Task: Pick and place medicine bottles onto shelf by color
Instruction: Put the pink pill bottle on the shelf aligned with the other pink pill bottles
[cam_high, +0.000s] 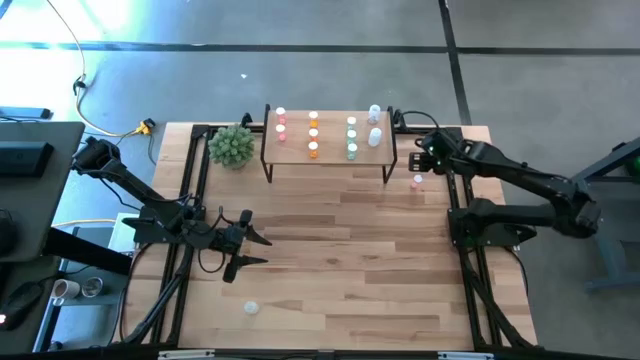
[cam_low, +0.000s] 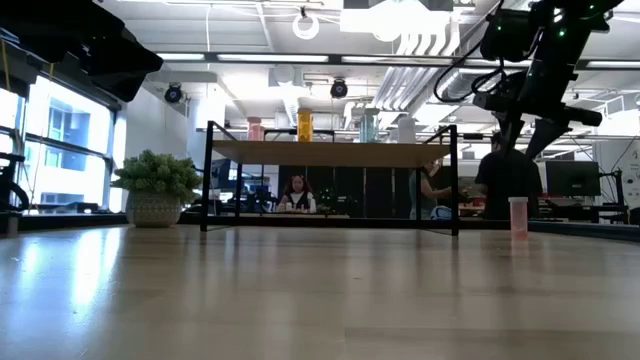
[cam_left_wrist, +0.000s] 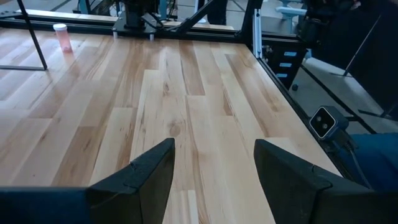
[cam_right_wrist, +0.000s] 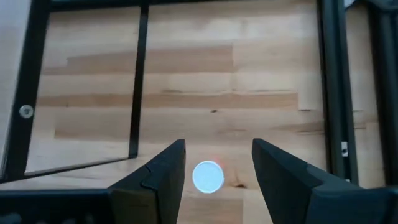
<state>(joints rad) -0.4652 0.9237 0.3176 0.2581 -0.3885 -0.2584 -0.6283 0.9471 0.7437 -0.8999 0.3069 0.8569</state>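
Directly beneath the right gripper (cam_right_wrist: 214, 163) stands a pink white-capped bottle (cam_right_wrist: 208, 177) on the tabletop (cam_high: 350, 260), between its spread, empty fingers, just beside the shelf (cam_high: 330, 147). Rows of bottles (cam_high: 314, 134) already sit on that shelf. Well away, the left gripper (cam_left_wrist: 214, 165) hovers open, holding nothing.

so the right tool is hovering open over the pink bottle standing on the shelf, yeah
Not quite. The pink bottle stands on the tabletop beside the shelf, not on it. The high view shows it just off the shelf's right end, and the right wrist view shows its white cap between the open fingers of the right tool, with bare table planks around it.
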